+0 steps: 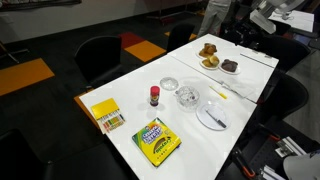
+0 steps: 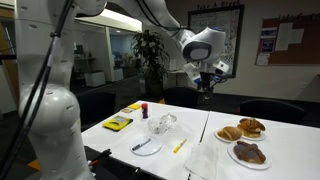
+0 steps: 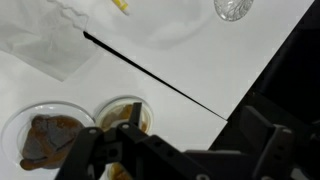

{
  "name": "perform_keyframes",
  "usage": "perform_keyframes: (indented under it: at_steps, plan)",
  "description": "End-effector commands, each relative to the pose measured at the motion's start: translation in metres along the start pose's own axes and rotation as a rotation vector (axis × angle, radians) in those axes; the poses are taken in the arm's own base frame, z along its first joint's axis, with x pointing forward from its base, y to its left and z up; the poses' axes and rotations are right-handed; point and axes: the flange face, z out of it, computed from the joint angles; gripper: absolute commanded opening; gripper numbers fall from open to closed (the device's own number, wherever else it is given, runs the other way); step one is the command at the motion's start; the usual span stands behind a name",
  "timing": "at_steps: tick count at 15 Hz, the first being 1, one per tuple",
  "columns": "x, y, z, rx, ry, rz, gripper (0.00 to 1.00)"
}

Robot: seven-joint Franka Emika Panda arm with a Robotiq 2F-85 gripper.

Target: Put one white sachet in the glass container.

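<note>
The glass container (image 1: 188,97) stands near the middle of the white table (image 1: 130,125); it also shows in an exterior view (image 2: 163,125) and at the top edge of the wrist view (image 3: 232,8). A small round dish next to it holds white pieces that look like sachets. My gripper (image 2: 205,84) hangs high above the far end of the table, well away from both. In the wrist view its dark fingers (image 3: 175,150) stand wide apart with nothing between them.
The table also holds a crayon box (image 1: 157,141), a yellow box (image 1: 107,115), a red-capped bottle (image 1: 154,96), a plate with a dark marker (image 1: 212,116), a yellow marker (image 2: 180,146), a white napkin (image 3: 45,35) and two pastry plates (image 2: 249,152) (image 2: 243,130). Dark chairs surround the table.
</note>
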Motion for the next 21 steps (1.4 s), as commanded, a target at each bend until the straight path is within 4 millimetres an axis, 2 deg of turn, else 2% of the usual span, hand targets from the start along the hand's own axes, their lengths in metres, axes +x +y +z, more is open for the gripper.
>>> perform_keyframes:
  at_steps: [1, 3, 7, 8, 10, 15, 21]
  plan:
    - [0.029, 0.007, 0.032, -0.027, -0.126, 0.105, 1.00]
    - [0.034, 0.005, 0.050, -0.035, -0.183, 0.141, 1.00]
    - [0.028, -0.013, 0.082, -0.005, -0.237, 0.157, 1.00]
    - [0.024, -0.006, 0.074, -0.031, -0.202, 0.146, 1.00]
    - [0.022, -0.013, 0.085, -0.031, -0.217, 0.140, 1.00]
    - [0.024, -0.012, 0.083, -0.029, -0.217, 0.142, 1.00]
    - [0.012, -0.020, 0.109, 0.030, -0.268, 0.182, 1.00]
